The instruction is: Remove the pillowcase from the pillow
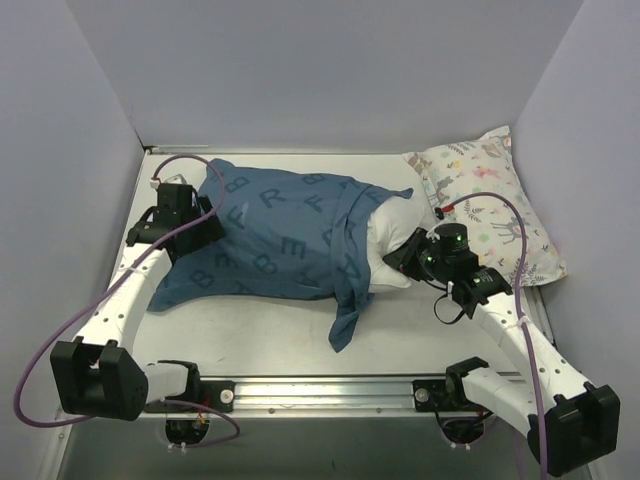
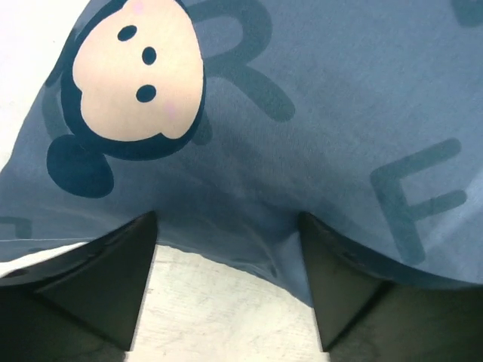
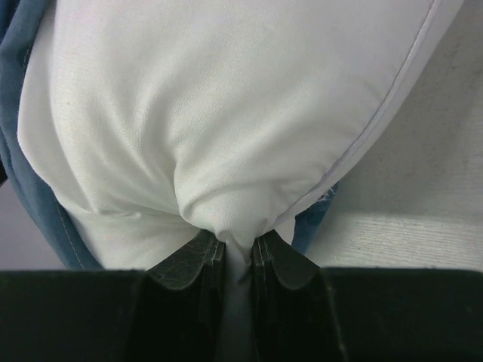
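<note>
the pillowcase (image 1: pixel 280 235) is soft, dull teal-blue cloth printed with darker capital letters. it lies rumpled across the middle of the white table (image 1: pixel 260 330), and a loose flap trails toward the lower centre of the frame. the pillow (image 1: pixel 395 240) is plump, plain and white, and its right end bulges out of the cover's open side. a smaller printed pillow (image 1: pixel 490 200), white with pastel animals and leaves, leans in the upper right corner, apart from both.

in the top view the left tool (image 1: pixel 205 215) sits at the cover's left end, and the right tool (image 1: pixel 405 258) sits at the bare end of the pillow. how either one stands is hard to read from there.

the left wrist view settles one: the left tool (image 2: pixel 226 279) is spread wide. its dark fingers (image 2: pixel 113 279) stand on either side of the cloth's hem and clamp nothing, with the grainy table (image 2: pixel 211 309) showing between them. only this view shows a cartoon face (image 2: pixel 136 72), peach with a dark outline, printed on the pillowcase (image 2: pixel 324 113).

the right wrist view settles the other: the right tool (image 3: pixel 238 253) is pinched tight on a gathered fold of the pillow (image 3: pixel 226 98). the smooth cotton puckers into creases at the grip, and a piped seam runs down the right side. a strip of the pillowcase (image 3: pixel 30 188) edges the left of that frame.
</note>
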{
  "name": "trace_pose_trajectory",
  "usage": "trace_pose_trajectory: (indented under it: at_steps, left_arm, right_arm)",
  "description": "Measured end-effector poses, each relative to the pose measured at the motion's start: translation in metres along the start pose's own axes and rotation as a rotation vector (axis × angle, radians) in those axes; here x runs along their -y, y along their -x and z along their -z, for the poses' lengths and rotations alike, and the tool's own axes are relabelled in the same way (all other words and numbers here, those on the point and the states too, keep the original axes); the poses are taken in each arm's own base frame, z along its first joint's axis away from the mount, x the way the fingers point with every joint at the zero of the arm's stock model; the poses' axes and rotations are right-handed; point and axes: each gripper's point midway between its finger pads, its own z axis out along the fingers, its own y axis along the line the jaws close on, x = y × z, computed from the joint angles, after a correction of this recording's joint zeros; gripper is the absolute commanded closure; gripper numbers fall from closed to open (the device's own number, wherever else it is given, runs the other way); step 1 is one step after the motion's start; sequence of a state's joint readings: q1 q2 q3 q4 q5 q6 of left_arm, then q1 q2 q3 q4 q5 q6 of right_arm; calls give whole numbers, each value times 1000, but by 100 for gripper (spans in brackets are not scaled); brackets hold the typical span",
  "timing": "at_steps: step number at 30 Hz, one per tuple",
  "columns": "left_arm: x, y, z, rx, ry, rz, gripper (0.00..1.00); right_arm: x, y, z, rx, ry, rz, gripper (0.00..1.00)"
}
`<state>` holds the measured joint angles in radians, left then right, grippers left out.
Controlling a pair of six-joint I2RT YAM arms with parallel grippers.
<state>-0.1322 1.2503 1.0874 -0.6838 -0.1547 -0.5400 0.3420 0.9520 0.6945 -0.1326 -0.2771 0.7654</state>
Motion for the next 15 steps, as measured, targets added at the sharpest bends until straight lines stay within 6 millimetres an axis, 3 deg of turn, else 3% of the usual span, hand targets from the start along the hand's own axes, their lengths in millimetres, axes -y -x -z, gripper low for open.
trace_pose_trajectory:
  at_steps: [3, 4, 7, 8, 10, 15]
  left_arm:
    - [2, 2, -3, -6, -24, 12, 42]
    - [3, 3, -5, -9, -31, 16, 55]
    - [5, 5, -12, -13, -41, 28, 80]
    - [4, 5, -14, -14, -39, 31, 94]
    - [3, 5, -17, -19, -37, 34, 100]
    - [3, 14, -19, -5, -24, 40, 100]
  right_arm:
    - [2, -1, -1, -8, -7, 3, 100]
    - [2, -2, -1, -8, -8, 4, 100]
    - [0, 1, 0, -5, -5, 7, 100]
    - [-2, 2, 0, -2, -3, 8, 100]
    - [-5, 5, 2, 4, 3, 9, 100]
    - [-14, 15, 6, 18, 14, 14, 100]
